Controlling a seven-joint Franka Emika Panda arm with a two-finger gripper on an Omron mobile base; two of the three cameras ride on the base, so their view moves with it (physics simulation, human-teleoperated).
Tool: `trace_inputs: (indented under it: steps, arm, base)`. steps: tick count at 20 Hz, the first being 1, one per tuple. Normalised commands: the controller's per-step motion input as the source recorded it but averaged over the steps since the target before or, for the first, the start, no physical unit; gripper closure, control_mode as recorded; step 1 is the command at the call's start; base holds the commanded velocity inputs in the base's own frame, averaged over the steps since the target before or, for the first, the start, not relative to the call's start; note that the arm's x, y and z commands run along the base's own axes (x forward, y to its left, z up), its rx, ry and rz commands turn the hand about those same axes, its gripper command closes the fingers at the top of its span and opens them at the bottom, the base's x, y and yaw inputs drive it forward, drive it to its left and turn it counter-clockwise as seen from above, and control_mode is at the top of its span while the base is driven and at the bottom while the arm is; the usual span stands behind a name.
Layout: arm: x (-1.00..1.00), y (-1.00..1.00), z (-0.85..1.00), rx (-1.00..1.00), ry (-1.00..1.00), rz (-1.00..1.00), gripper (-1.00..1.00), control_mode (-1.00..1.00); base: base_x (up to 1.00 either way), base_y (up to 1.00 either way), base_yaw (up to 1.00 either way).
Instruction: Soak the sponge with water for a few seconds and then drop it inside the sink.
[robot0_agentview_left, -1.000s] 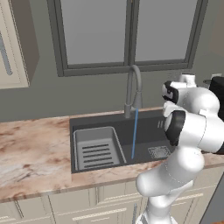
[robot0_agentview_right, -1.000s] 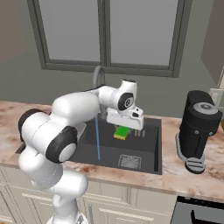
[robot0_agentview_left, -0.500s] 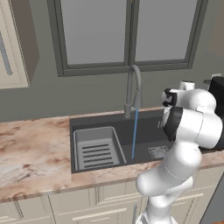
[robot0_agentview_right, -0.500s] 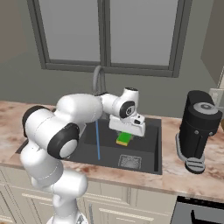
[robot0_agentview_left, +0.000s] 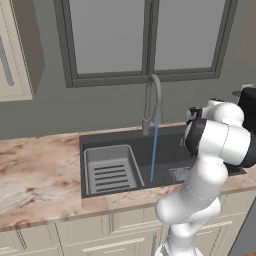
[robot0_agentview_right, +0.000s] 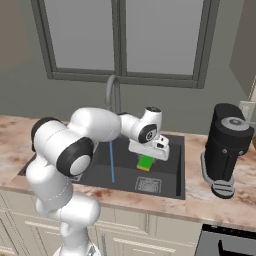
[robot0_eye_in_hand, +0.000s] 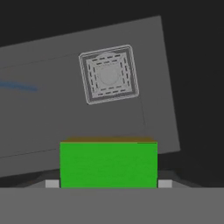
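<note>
My gripper (robot0_agentview_right: 147, 159) is shut on the sponge (robot0_agentview_right: 146, 162), a bright-green block with a yellowish-orange edge, and holds it low inside the sink (robot0_agentview_right: 125, 170). The water (robot0_agentview_right: 111, 162) falls as a thin blue stream from the faucet (robot0_agentview_right: 114, 92), left of the sponge and apart from it. In the hand view the sponge (robot0_eye_in_hand: 108, 164) sits between my fingertips, above the sink floor (robot0_eye_in_hand: 52, 109); the square drain grate (robot0_eye_in_hand: 108, 74) lies beyond it and the water (robot0_eye_in_hand: 19, 86) shows as a blue streak at the left. From the left base view the water (robot0_agentview_left: 154, 152) drops into the sink (robot0_agentview_left: 170, 150).
A lighter grey ribbed rack insert (robot0_agentview_left: 110, 170) fills the sink's left part. A black coffee machine (robot0_agentview_right: 227, 145) stands on the marble counter (robot0_agentview_right: 220, 200) right of the sink. The window and wall rise behind the faucet (robot0_agentview_left: 152, 100).
The hand has sunk lower into the sink with the sponge still gripped, drifting slightly right and toward the front. The water keeps running.
</note>
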Motion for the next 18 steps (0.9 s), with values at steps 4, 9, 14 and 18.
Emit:
trace_inputs:
  steps: [4, 9, 14, 18]
  arm:
    - [0.31, -0.03, -0.21, 0.0, -0.11, 0.0, 1.0, -1.0]
    - [0.27, -0.06, -0.15, 0.0, -0.07, 0.0, 1.0, -1.0]
    - [0.23, -0.1, -0.14, 0.0, -0.03, 0.0, 1.0, -1.0]
    - [0.33, -0.12, -0.23, 0.0, -0.03, 0.0, 1.0, -1.0]
  base:
    - [0.0, 0.0, 0.0]
    - [0.0, 0.0, 0.0]
    - [0.0, 0.0, 0.0]
    - [0.0, 0.0, 0.0]
